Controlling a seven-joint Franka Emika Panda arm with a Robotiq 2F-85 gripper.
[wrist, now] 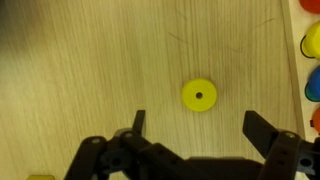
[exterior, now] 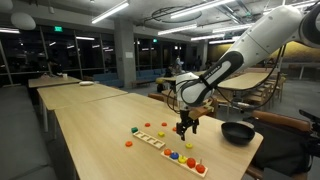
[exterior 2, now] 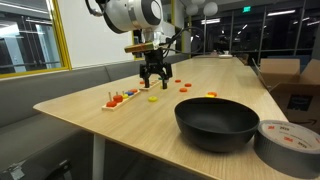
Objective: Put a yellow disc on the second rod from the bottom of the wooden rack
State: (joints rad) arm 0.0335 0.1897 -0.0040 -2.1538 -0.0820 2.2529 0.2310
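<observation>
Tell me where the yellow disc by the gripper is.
In the wrist view the yellow disc lies flat on the table, just ahead of the open gripper and roughly between its fingers; other discs show at the right edge.

A 3M label on the tape roll and an exit sign in the background.

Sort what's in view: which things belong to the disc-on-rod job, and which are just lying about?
Job in hand:
yellow disc, lying flat
wooden rack with its pegs
gripper, jaws open

Lying about:
black bowl
tape roll
cardboard box
loose reddish disc
</observation>
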